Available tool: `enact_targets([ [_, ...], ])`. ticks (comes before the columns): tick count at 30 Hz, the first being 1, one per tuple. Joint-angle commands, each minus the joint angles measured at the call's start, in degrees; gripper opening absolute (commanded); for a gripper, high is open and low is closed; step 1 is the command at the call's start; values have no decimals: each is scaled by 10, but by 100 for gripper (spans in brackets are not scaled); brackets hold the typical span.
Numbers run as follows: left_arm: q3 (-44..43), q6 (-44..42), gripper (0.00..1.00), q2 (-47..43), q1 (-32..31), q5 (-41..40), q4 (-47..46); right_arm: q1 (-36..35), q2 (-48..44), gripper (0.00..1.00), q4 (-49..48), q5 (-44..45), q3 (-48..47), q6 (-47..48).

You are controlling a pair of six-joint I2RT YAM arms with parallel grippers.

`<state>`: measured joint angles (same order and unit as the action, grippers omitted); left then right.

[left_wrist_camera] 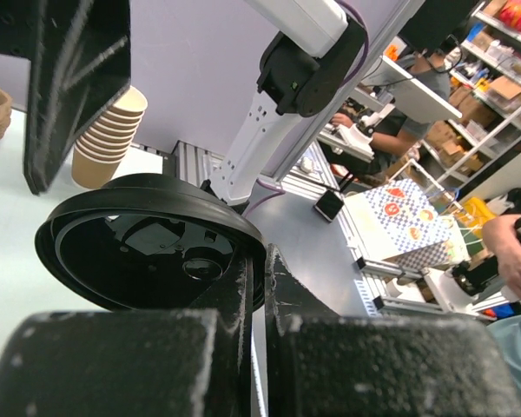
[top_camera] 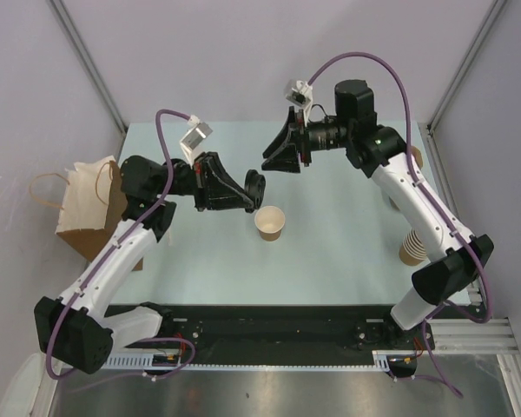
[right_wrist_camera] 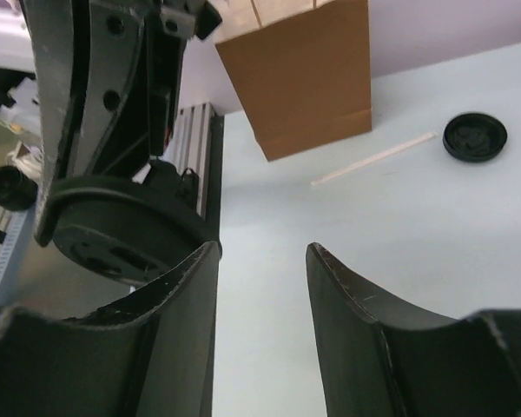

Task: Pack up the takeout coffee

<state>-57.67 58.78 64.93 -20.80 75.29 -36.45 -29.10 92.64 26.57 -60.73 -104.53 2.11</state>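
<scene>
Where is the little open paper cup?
Top view: the small lidless brown paper cup stands mid-table, just beside the round black plastic lid pinched in the left fingers.

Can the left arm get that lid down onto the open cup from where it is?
Probably yes. The left gripper, shut on the black lid, hangs high above the level of the paper cup, with nothing between them. The right gripper stands farther back, jaws open, off that path.

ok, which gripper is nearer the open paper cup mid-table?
Left. The left gripper, fingers shut on the black lid, hangs high up, behind and left of the open paper cup; the right gripper hangs farther back, open.
</scene>
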Motion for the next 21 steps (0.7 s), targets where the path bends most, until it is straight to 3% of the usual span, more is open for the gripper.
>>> enact_targets([
  [1, -15, 64, 0, 14, -1, 3, -92, 14, -24, 51, 88, 11, -17, 82],
  [8, -14, 106, 0, 42, -2, -13, -133, 48, -40, 53, 103, -43, -16, 103],
  [21, -22, 118, 0, 68, -1, -19, -129, 16, -33, 51, 147, -66, -43, 158],
])
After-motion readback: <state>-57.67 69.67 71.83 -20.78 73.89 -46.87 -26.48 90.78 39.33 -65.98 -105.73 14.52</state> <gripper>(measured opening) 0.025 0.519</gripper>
